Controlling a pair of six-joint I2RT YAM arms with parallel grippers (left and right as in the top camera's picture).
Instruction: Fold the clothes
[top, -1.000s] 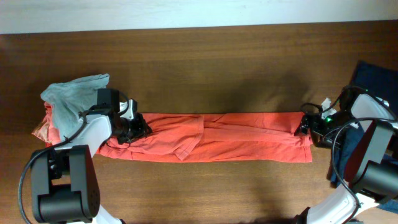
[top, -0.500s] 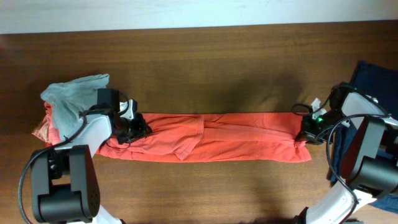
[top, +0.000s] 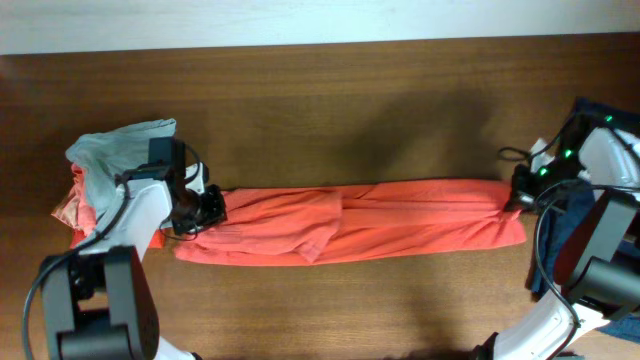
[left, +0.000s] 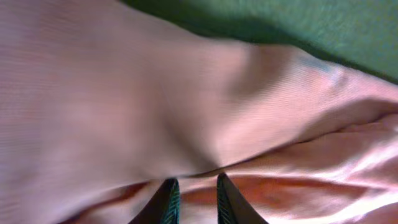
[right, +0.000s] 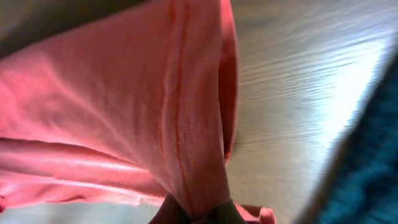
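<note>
Left fingers (left: 166, 202) part open, right fingers (right: 230, 214) pinch one coral shirt (top: 350, 222).

Table (top: 320, 100): long shirt (top: 350, 222) laid flat btwn L claw (top: 205, 208) & R claw (top: 515, 195). Garment heap (top: 115, 150) behind-left of L claw. Another garment (right: 370, 180) right of R claw.

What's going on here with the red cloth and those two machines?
Two robot arms are folding laundry. The left arm has its jaws part open, and the right arm has its jaws pinched on one end of a coral-red shirt. It lies stretched as a long, narrow strip across the wooden table. A grey-blue shirt sits bunched on a pile at the left edge, and dark navy fabric lies at the right.
</note>
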